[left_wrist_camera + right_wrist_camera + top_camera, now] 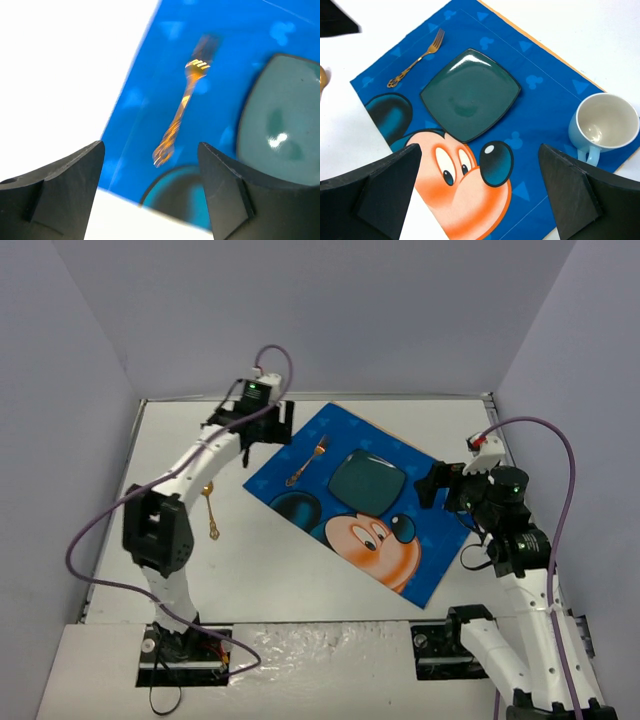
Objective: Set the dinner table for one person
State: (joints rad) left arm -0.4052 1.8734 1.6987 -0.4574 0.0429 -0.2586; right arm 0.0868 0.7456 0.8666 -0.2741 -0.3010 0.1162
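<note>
In the left wrist view the fork (181, 107) is blurred, its tines indistinct, and the plate (282, 120) runs off the right edge. The right wrist view cuts the spoon (322, 79) at its left edge; only a gold sliver shows.

Shiny gold metal fork (416, 58), glossy plate (470, 94), cloth placemat (545, 122).

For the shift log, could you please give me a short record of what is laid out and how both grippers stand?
dinner table: white, bears a blue Mickey Mouse placemat
plate: dark teal, square, on the placemat
fork: gold, on the placemat beside the plate
spoon: gold, on the bare table, off the placemat
cup: light blue, empty, at the placemat's edge
left gripper: open, empty, above the fork
right gripper: open, empty
</note>
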